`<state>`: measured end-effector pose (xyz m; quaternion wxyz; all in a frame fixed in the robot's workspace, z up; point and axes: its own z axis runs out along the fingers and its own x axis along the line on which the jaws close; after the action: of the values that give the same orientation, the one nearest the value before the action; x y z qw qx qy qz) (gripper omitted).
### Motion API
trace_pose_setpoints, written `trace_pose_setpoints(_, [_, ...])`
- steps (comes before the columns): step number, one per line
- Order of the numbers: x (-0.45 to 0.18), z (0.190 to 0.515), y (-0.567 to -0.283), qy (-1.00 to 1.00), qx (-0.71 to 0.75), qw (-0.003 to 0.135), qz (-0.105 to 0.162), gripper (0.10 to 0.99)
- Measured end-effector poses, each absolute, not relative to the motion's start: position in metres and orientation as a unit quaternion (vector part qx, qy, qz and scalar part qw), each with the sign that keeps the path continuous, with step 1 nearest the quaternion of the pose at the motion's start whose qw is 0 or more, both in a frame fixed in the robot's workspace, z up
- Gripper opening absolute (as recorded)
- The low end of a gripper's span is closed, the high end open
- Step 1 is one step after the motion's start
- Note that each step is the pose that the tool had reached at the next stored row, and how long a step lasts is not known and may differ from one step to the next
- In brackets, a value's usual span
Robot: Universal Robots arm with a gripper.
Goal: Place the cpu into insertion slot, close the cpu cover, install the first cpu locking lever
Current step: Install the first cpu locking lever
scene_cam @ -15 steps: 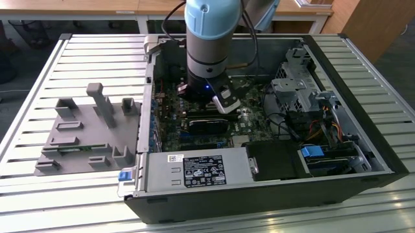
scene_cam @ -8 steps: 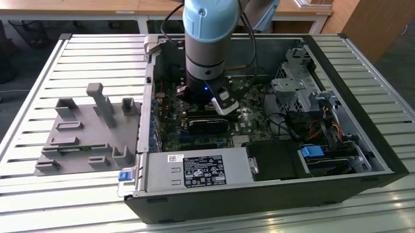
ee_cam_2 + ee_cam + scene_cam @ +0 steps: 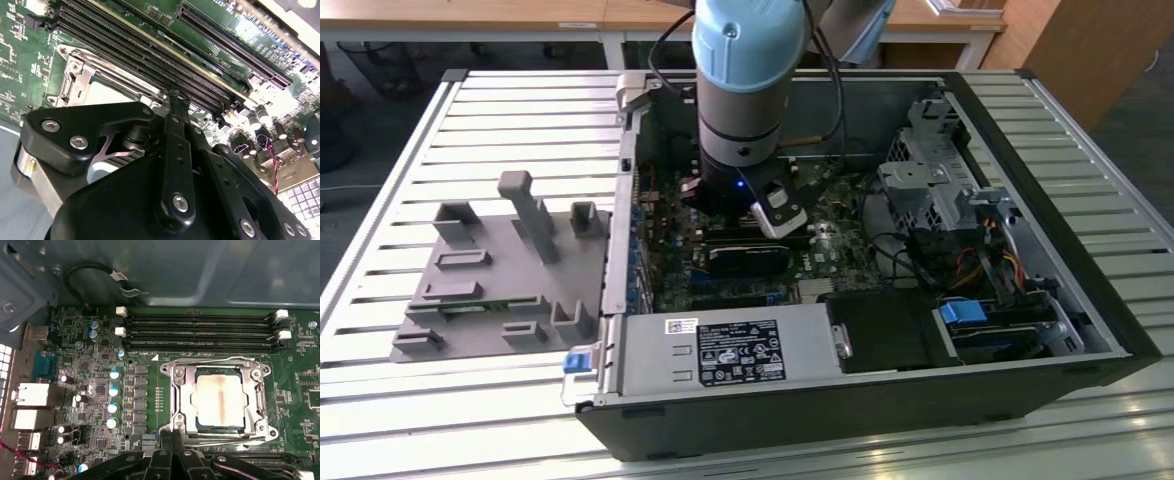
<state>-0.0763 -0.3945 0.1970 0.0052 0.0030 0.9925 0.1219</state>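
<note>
One chip (image 3: pixel 221 402) only, lying flat and square inside the socket (image 3: pixel 220 428) in the first wrist view, dull tan top showing through the window of the cover (image 3: pixel 181 397). Cover down over it, by the look of things, silvery frame resting on the chip's edges. One thin wire lever (image 3: pixel 215 359) running along the side nearest the memory slots (image 3: pixel 200 332); another (image 3: pixel 235 442) along the opposite side, just beside the fingers (image 3: pixel 166 439).

Fingers drawn together at the socket's edge, no gap visible between the tips; no telling whether the nearer lever is pinched there or merely touched. Seen in the exterior view: arm (image 3: pixel 740 90) reaching straight down into the open computer case (image 3: pixel 1014 380) on the slatted desk (image 3: pixel 400 120), grey holder (image 3: pixel 494 270) lying apart on the exterior view's left.

Likely stage, judging from this: chip placed, cover shut, first lever being worked.

Risks from here, as a judgement:
- Springy wire slipping off smooth tips and snapping upward, with the cover lifting.
- Lever pushed down without sliding under its catch, leaving nothing locked.
- Too much downward force on the board (image 3: pixel 85 365), or a sideways slip into the small upright parts nearby.
- Chip sitting slightly off, then clamped hard, bending contacts beneath.
</note>
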Motion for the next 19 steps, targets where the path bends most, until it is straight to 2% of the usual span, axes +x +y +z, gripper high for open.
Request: trace_pose_setpoints(19, [-0.0811, 0.1920, -0.3911, 0.991, 0.003, 0.005, 0.132, 0.106])
